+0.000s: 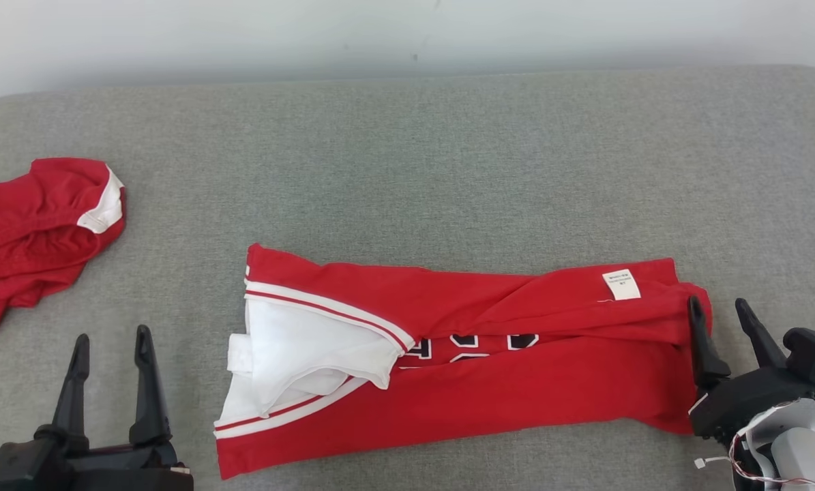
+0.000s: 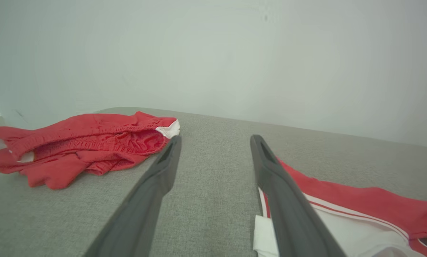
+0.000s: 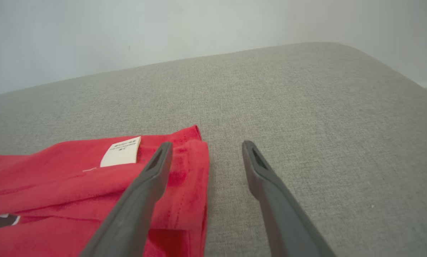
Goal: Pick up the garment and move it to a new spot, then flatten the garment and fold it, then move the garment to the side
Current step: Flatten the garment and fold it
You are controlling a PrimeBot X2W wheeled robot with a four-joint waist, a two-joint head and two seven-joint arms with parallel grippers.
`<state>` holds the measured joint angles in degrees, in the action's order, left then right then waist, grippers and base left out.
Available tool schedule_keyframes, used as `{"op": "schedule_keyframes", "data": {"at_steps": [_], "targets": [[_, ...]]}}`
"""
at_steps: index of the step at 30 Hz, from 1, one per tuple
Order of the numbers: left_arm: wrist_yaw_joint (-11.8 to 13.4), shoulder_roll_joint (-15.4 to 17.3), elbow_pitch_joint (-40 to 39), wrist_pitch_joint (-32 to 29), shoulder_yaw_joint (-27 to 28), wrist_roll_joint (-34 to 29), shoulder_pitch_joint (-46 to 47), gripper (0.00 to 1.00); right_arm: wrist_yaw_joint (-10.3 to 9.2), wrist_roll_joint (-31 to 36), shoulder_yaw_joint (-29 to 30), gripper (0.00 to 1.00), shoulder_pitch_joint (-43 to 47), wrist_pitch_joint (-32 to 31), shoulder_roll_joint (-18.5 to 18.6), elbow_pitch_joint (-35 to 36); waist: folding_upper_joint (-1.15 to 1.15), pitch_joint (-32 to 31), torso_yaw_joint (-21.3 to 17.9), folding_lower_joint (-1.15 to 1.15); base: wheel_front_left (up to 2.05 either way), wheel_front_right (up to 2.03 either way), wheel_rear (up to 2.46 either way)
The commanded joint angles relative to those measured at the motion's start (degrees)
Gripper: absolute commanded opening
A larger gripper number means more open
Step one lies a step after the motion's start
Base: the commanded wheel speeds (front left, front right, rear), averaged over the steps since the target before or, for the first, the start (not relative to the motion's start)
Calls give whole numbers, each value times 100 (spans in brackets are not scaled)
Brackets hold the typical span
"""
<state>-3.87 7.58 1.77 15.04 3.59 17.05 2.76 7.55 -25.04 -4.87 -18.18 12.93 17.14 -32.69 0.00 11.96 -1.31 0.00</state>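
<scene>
**Fingers stood wide at both ends of the folded jersey**

Left fingers (image 1: 146,389) were spread wide and empty over bare tabletop (image 1: 448,170), just beside the jersey's (image 1: 516,368) white-trimmed end. The right fingers (image 1: 702,348) were just as wide and held nothing. They straddled the opposite edge, one finger over red cloth and one over grey, and I couldn't tell whether either touched.

My guess was that a crosswise fold, or the move aside, came next. Either way each grip would need to catch every layer at its end. Both ends should then lift level, or the loose white lining would slide out.

The jersey lay in the near middle as a long red band, doubled lengthwise. Part of its dark lettering peeked from the seam and its care label (image 1: 621,284) faced up near the right end. The white inner panel bulged untidily at the left. A second red garment (image 1: 32,225) sat crumpled, well apart to the left.
</scene>
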Motion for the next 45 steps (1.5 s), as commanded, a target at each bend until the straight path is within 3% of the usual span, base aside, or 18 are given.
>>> {"op": "schedule_keyframes", "data": {"at_steps": [1, 15, 16, 18, 24, 38, 41, 45], "targets": [[-47, -70, 1, 19, 74, -72, -49, 100, -14, -56, -25, 100, -71, -69, -2, -125, 0, -16, 51, 0, 0, 0, 0], [-313, -317, 403, 19, 357, -403, -49, 100, -14, -482, -486, 100, -411, -767, -121, -1223, 0, -124, 269, 0, 0, 0, 0], [-315, -325, 415, 19, 367, -414, -56, 100, -14, -540, -530, 77, -406, -851, -142, -1279, 0, -138, 274, 0, 0, 0, 0], [-332, -346, 439, 19, 392, -436, -74, 100, -6, -621, -626, 0, -407, -901, -153, -1315, 0, -160, 277, 0, 0, 0, 0], [-361, -386, 476, 19, 445, -487, -85, 100, -15, -786, -692, 0, -524, -811, 19, -1379, 0, -219, 233, 0, 0, 0, 0], [-360, -409, 504, 19, 469, -571, -102, 100, -15, -576, -2, 0, -835, -479, 1275, -1889, 0, -383, 45, 0, 0, 0, 0], [-360, -414, 471, 19, 467, -572, -150, 100, -15, -473, 65, 0, -886, -516, 1281, -1828, 0, -396, -19, 0, 0, 0, 0], [-355, -418, 478, 20, 474, -556, -149, 100, -15, -408, -15, 0, -860, -563, 1018, -1523, 0, -400, -87, 0, 0, 0, 0]]}}
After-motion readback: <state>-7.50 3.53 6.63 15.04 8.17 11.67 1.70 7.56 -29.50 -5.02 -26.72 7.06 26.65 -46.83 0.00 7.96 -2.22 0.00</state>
